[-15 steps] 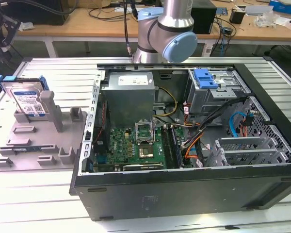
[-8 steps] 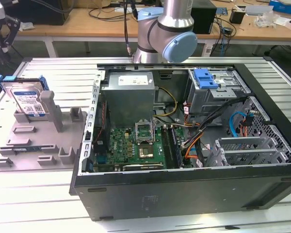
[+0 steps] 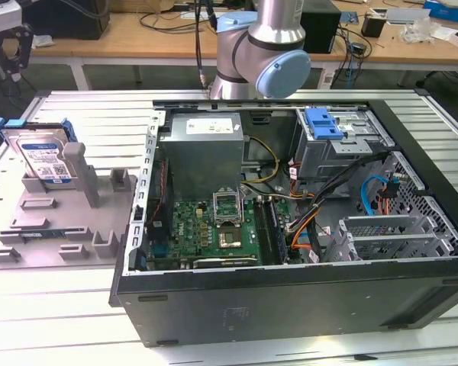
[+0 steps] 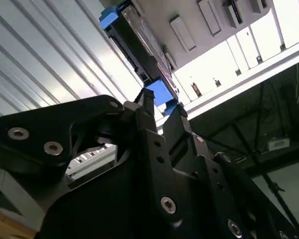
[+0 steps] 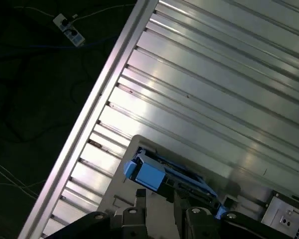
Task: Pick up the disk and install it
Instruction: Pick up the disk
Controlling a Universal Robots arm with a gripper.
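I can read no lettering from here. The label on the disk (image 3: 47, 162), left of frame, is illegible to me.

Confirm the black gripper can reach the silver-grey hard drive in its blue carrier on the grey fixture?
Probably yes. The silver-grey disk stands exposed on the grey fixture, outside the computer case, nothing over it. In the first wrist view the gripper hangs close by its blue carrier, open.

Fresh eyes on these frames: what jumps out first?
The open computer case dominates the middle of the exterior view, insides exposed, with a blue bracket near its far side. At that view's left the disk stands propped in a grey fixture on the ribbed metal table. In the second wrist view the gripper hangs close to the disk's blue carrier, fingers open.
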